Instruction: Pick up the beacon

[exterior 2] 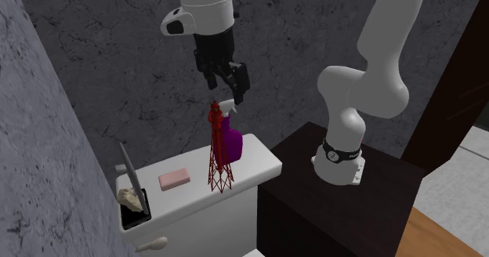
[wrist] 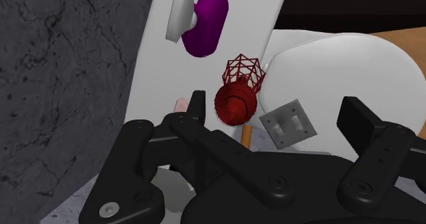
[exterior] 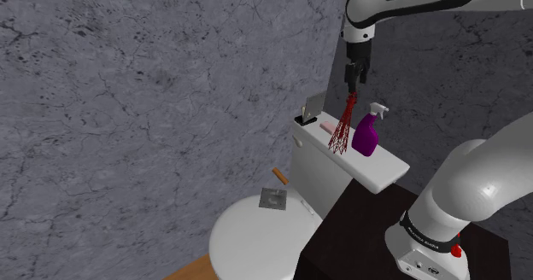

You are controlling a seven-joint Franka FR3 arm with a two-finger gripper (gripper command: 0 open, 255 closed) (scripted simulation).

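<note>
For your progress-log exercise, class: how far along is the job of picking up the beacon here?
Done: the open pincer is placed just above the red lattice beacon. In hand: lining up; in the wrist view the beacon's top sits nearer one finger than mid-gap. Left: lower, close, and lift it off the white tank lid, where it stands upright beside the purple spray bottle.

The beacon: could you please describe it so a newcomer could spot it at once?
Find the white toilet tank against the grey wall. On its lid, the beacon is the tall dark red lattice tower beside the purple spray bottle, below the open black gripper. It alone is an open wire frame; the bottle is solid, and the pink bar lies flat.
</note>
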